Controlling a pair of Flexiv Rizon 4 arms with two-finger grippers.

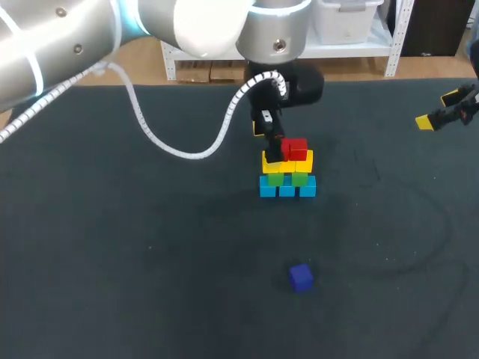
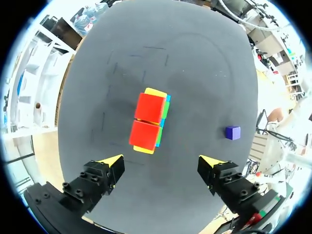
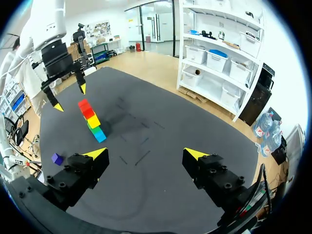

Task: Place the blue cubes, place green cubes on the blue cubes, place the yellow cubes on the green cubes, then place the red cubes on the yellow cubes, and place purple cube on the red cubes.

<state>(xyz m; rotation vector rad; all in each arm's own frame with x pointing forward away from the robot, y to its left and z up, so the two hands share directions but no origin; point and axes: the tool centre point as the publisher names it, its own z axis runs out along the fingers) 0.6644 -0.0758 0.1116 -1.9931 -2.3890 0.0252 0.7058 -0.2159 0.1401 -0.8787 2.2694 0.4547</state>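
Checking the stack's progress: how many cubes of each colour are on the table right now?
Blue cubes: 3
Green cubes: 2
Yellow cubes: at least 2, layer partly covered
Red cubes: 2
Purple cube: 1
Total: at least 10

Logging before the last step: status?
Left gripper open above stack. Right gripper open, aside. Stack up to red cubes; purple cube loose on table. Nothing blocking.

No text, label, brand, number or sign can be read on the stacked cubes (image 1: pixel 292 176), the lone purple cube (image 1: pixel 301 277) or the dark tabletop (image 1: pixel 112 262).
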